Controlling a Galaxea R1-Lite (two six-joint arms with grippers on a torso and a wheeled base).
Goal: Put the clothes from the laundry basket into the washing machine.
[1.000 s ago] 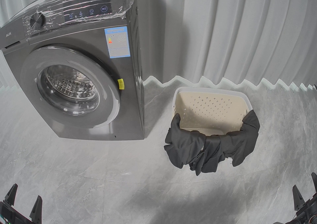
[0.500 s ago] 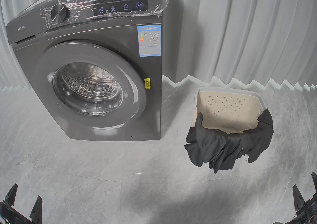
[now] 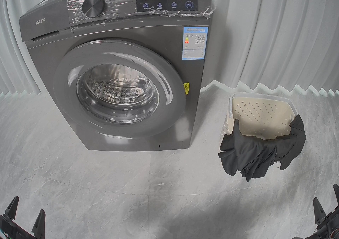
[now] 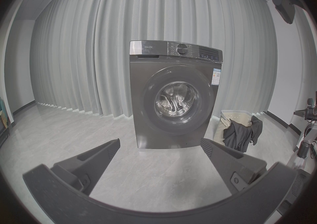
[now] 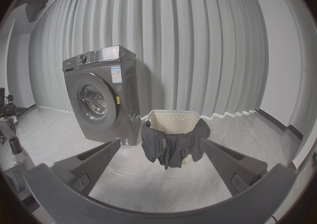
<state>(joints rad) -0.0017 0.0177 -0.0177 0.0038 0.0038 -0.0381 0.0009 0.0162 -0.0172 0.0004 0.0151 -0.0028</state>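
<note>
Two grippers: left gripper (image 3: pixel 25 213) and right gripper (image 3: pixel 326 202) sat low at the near edge of the head view, well apart from the work; both had their fingers spread wide, with nothing between them
View shift: whole head view slid over the last second; washing machine (image 3: pixel 120 74) and laundry basket (image 3: pixel 263 97) ran together toward the robot's right in the head view; robot moved sideways to its left, things stayed put on the floor (image 3: pixel 106 186)
Machine: nearly centred ahead; round door (image 3: pixel 70 84) looked shut, drum seen through the glass
Clothes: dark garment (image 3: pixel 254 151) draped over the basket's near rim, much of it hanging outside; basket stood near the machine, on the robot's right
Meaning: judged a lining-up phase; nothing loaded yet; door probably wants opening first; right arm sat nearer the garment
</note>
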